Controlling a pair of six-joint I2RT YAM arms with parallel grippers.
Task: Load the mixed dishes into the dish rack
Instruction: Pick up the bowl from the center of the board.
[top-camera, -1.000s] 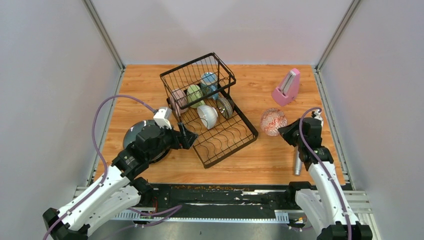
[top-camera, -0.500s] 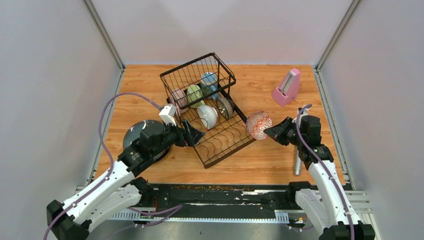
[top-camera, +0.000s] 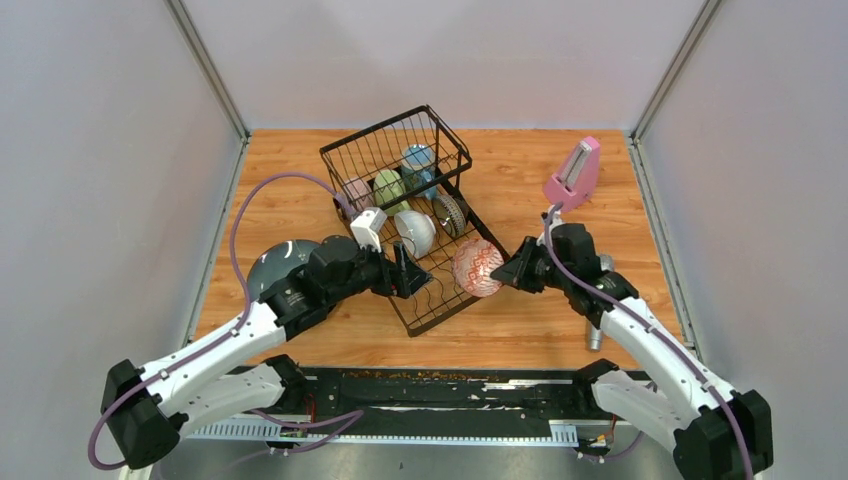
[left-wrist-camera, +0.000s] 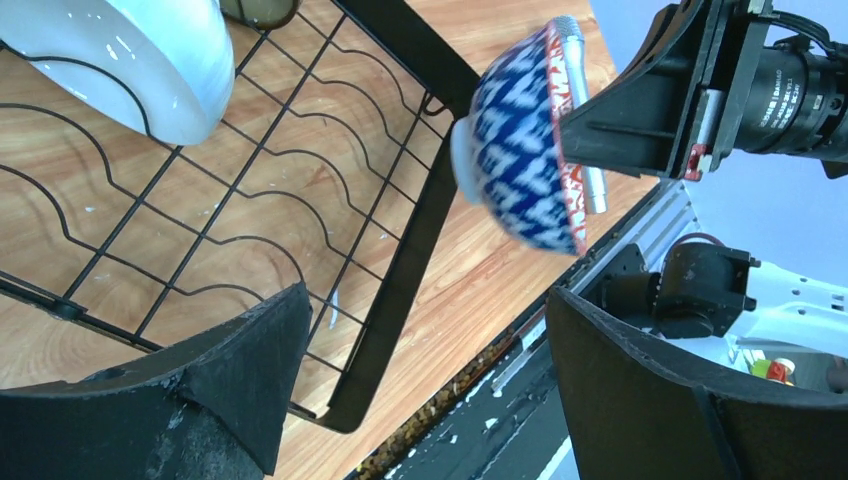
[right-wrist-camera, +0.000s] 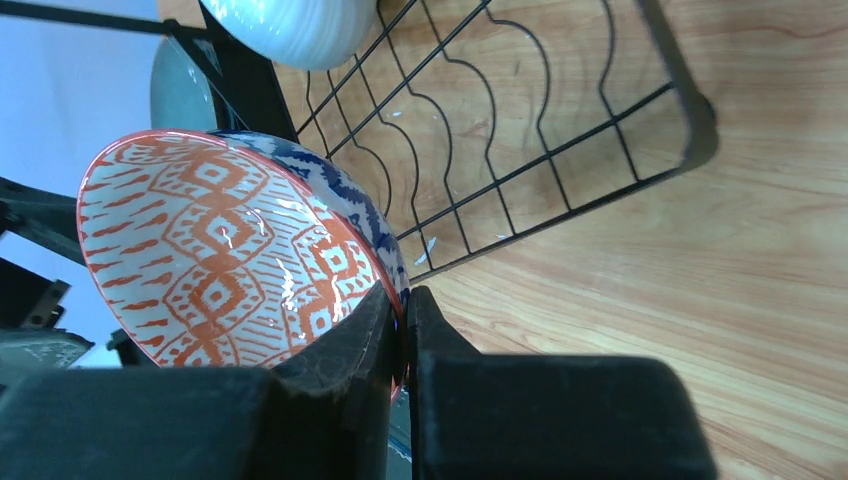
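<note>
My right gripper (top-camera: 506, 274) is shut on the rim of the blue-red patterned bowl (top-camera: 477, 267) and holds it on edge, in the air, at the right side of the black wire dish rack (top-camera: 437, 316). In the right wrist view the fingertips (right-wrist-camera: 385, 315) pinch the bowl's rim (right-wrist-camera: 220, 235). My left gripper (top-camera: 411, 276) is open and empty above the rack's low tray (left-wrist-camera: 400, 290), with the bowl (left-wrist-camera: 520, 170) ahead of it. The rack holds a white bowl (top-camera: 414, 232), a dark bowl (top-camera: 450, 212), and pink (top-camera: 357, 193), green (top-camera: 388, 190) and blue (top-camera: 418, 160) mugs.
A dark speckled plate (top-camera: 272, 266) lies on the table left of the rack, partly under my left arm. A pink metronome (top-camera: 573, 175) stands at the back right. A silver microphone (top-camera: 595, 330) lies by the right arm.
My right gripper has carried the patterned bowl left from the table to the rack's right side. My left gripper has moved right, over the rack's tray.
</note>
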